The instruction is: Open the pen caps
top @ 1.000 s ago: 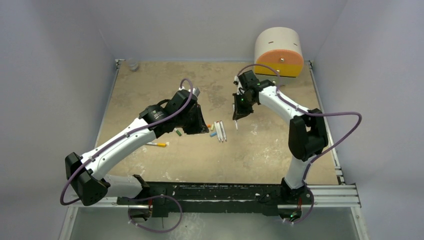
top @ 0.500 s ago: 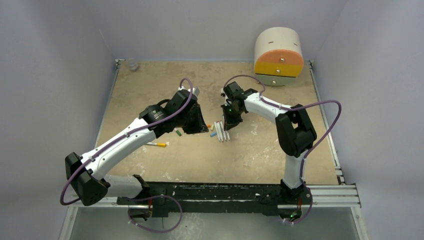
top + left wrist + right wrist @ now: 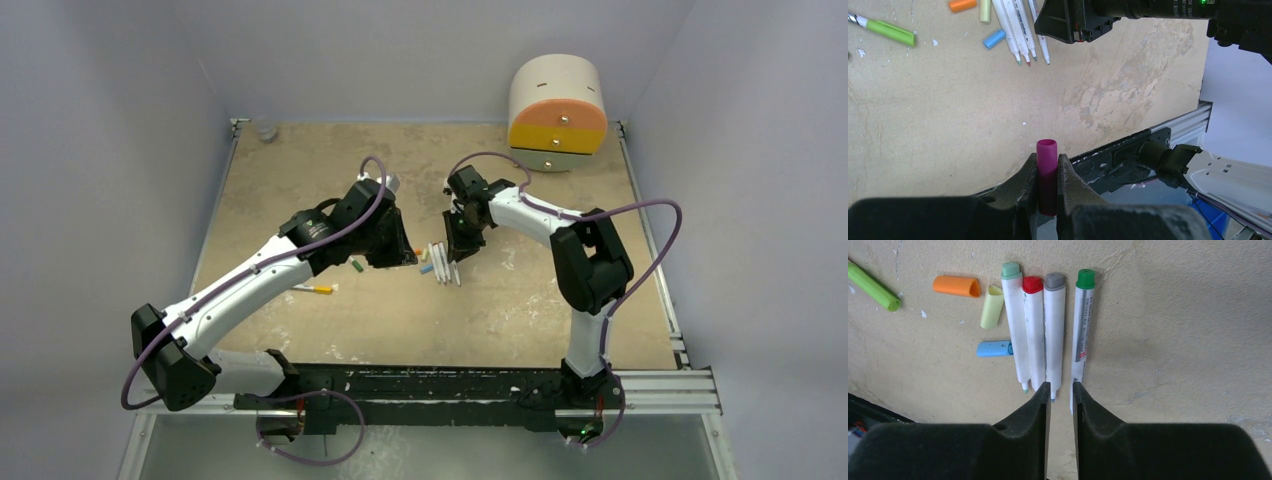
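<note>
Sandy table (image 3: 300,170) lies under my two arms. My left gripper (image 3: 1048,164) is closed on a magenta cap (image 3: 1046,147), which stands upright between the fingers. My right gripper (image 3: 1062,390) shows only a narrow gap and holds nothing. Four uncapped pens (image 3: 1035,330) lie side by side at its twelve o'clock. An orange cap (image 3: 955,286), a yellow cap (image 3: 992,312) and a blue cap (image 3: 994,348) lie loose at ten o'clock.

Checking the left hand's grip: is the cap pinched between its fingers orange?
No, the left hand pinches a magenta cap; the orange cap lies on the table.
</note>
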{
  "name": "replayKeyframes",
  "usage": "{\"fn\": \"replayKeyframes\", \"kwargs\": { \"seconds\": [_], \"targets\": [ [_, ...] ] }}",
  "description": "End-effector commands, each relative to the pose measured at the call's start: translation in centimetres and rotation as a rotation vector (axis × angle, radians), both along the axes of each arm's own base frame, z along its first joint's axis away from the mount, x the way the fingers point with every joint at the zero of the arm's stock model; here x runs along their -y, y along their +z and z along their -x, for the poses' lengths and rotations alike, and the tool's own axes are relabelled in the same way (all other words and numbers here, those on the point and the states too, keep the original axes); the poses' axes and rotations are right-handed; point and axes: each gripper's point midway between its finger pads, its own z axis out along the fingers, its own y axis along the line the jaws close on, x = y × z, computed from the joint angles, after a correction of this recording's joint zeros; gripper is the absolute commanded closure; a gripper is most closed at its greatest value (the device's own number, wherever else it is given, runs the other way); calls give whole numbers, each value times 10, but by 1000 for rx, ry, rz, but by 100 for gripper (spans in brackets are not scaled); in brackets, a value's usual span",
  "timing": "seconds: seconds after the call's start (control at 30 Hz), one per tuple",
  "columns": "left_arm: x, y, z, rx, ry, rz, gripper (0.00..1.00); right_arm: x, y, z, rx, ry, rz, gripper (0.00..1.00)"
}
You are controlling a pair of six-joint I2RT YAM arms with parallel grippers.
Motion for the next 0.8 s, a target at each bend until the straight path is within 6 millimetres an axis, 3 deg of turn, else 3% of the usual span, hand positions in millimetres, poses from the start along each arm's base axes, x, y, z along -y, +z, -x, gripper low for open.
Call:
{"fn": "replayKeyframes", "kwargs": {
  "seconds": [0.0, 0.3, 0.47, 0.77],
  "targets": [
    [8, 19, -9, 57, -13, 44, 100, -6, -1, 2, -9, 2, -15, 76],
    [12, 9, -13, 46, -15, 24, 100, -5, 3, 4, -10, 5, -16, 75],
    [16, -18, -26, 9, -7, -49, 100, -7, 28, 6, -1, 0, -42, 75],
    [15, -66, -68, -11, 7, -190, 98, 6, 73, -3, 66, -44, -64, 74]
  ]
}}
